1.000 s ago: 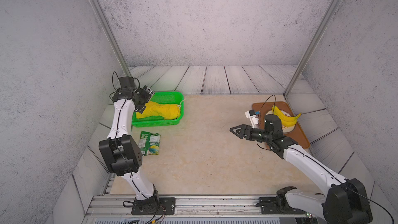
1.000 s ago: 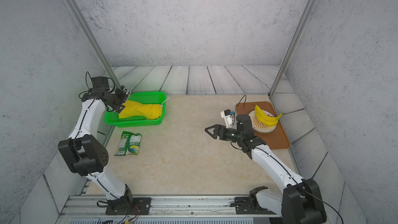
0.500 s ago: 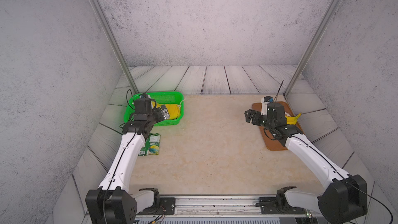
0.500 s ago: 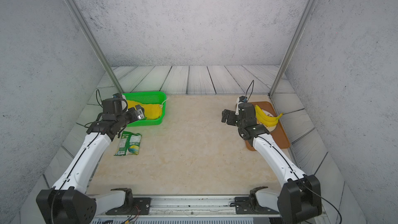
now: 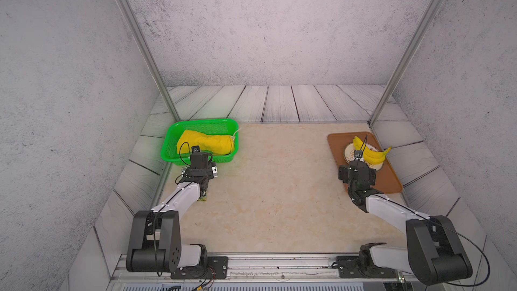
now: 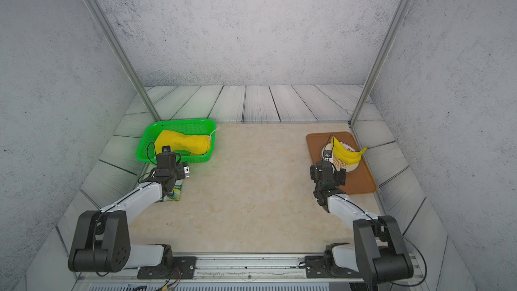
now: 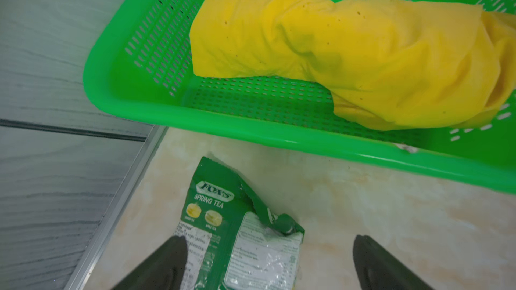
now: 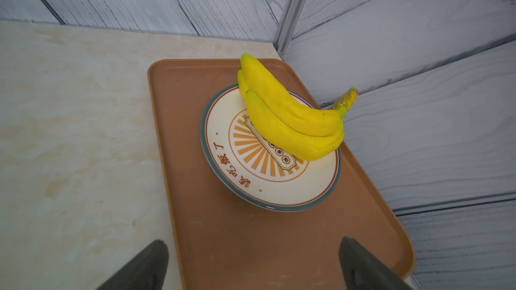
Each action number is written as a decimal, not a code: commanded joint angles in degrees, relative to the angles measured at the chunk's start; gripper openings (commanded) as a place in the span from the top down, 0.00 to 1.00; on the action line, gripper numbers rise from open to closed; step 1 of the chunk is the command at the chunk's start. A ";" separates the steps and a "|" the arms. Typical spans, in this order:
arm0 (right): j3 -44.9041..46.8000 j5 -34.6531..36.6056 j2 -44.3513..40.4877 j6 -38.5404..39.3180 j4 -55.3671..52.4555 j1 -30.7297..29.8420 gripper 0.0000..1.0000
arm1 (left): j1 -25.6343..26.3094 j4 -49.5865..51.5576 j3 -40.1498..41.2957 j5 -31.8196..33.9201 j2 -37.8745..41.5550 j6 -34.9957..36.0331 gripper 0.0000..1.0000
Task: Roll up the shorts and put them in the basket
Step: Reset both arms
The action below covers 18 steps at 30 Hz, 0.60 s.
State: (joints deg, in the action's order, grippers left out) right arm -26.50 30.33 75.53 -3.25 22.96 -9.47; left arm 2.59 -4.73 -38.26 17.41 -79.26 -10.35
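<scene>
Shorts (image 7: 349,51) bundled in basket (image 7: 251,127), packet (image 7: 237,232) label readable only from left wrist view

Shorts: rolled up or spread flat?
Rolled up: the shorts lie as one compact, tube-shaped bundle inside the basket, not spread out.
</scene>
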 commanded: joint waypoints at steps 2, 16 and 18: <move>3.33 -5.31 3.13 2.69 16.71 0.64 0.01 | -0.35 -17.75 5.50 -0.64 -1.50 2.60 0.02; 1.22 -13.33 12.01 -0.28 19.81 5.08 0.00 | -0.56 -43.63 14.00 -6.24 -9.90 8.41 0.02; 1.52 -13.10 12.52 0.03 21.48 5.06 0.01 | -0.56 -41.35 13.38 -6.16 -9.13 8.34 0.02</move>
State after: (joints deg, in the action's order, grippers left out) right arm -24.62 18.24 88.71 -2.52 45.43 -4.67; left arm 2.39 -42.92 -24.23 12.16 -89.01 -2.85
